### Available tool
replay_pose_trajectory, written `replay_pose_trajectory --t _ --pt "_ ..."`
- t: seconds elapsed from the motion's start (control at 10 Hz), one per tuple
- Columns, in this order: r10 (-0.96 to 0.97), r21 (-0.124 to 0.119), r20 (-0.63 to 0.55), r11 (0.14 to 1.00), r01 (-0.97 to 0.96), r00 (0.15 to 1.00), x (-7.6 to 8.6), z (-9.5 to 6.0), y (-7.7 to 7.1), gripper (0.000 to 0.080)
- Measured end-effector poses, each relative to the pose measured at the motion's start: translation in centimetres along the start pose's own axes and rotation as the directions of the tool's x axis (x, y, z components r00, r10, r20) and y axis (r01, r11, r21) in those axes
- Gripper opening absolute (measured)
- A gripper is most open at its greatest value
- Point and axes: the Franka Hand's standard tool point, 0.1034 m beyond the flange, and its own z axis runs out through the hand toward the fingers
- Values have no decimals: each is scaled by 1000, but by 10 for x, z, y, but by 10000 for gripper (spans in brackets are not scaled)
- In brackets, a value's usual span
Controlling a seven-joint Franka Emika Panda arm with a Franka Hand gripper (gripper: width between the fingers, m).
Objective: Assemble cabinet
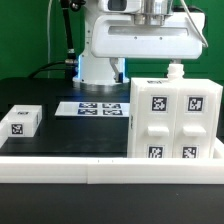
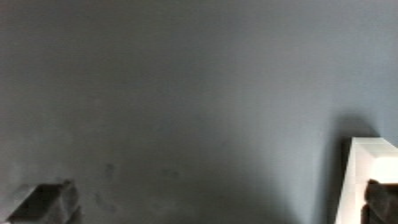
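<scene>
Two dark fingertips [image 2: 45,205] showed at opposite edges of the wrist view, set wide apart with only bare dark table [image 2: 178,90] between them, so the gripper [image 2: 214,203] stood well open and held nothing. The cabinet [image 1: 171,120] stood upright at the exterior view's right, near the camera, with its tagged face turned to the viewer and its foot just behind the white rail [image 1: 60,168] along the table's near edge. The likeliest trouble, as I judged it, lay in the white edge [image 2: 365,175] just beside one fingertip. A descent or a sideways move from there could catch that finger on it and shove the part instead of straddling it, and a tall box on end would tip easily under a push high up. Whether that edge belonged to the cabinet could not be told. The exterior view gave the layout the wrist view lacked: the small tagged block [image 1: 20,120] at its left, well apart from the cabinet, the marker board [image 1: 95,107] farther back between them, and the arm [image 1: 140,38] over the far side. It hid one of the fingers, though; the wrist view gave their spread and the edge's closeness.
</scene>
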Motion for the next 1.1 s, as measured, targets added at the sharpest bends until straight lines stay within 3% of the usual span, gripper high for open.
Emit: replay_pose_trajectory --t 0.1,0.2,0.5,0.7,1.1 --pt "-2 0 0 1000 2 1000 0 0 1 797" --pt "-18 1 2 1000 18 1000 0 1 12 797" --pt "-66 10 -4 998 66 998 -26 21 98 797" --pt "-90 11 14 996 90 996 -38 36 139 797" --pt "-77 4 15 997 77 997 -41 37 165 797"
